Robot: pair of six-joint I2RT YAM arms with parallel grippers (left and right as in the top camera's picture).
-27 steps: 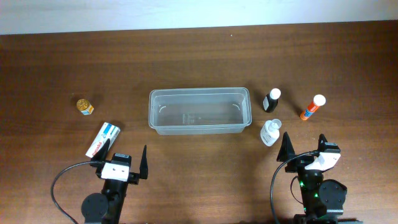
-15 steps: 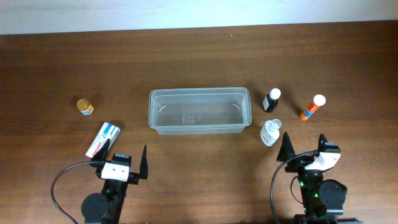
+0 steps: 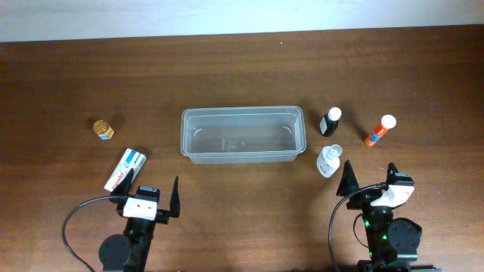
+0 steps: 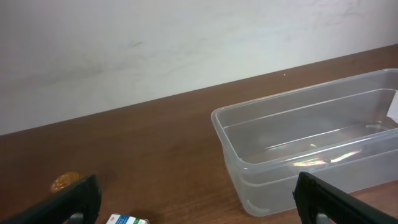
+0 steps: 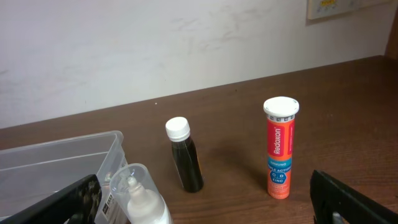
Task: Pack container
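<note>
The container (image 3: 242, 112) is a clear, shallow plastic tub at the table's middle, with nothing in it. Left of it lie a small gold-lidded jar (image 3: 103, 129) and a white box (image 3: 125, 169). To its right stand a dark bottle with a white cap (image 3: 330, 122), an orange tube (image 3: 380, 131) and a white bottle with a clear cap (image 3: 328, 161). My left gripper (image 3: 150, 190) stands open at the near left, just in front of the box. My right gripper (image 3: 369, 181) is open too, just short of the white bottle (image 5: 140, 199). Neither holds anything.
The left wrist view shows the container's wall (image 4: 230, 155) ahead to the right, with the jar (image 4: 64, 182) and box (image 4: 127, 219) low at the left. A pale wall runs along the table's far edge.
</note>
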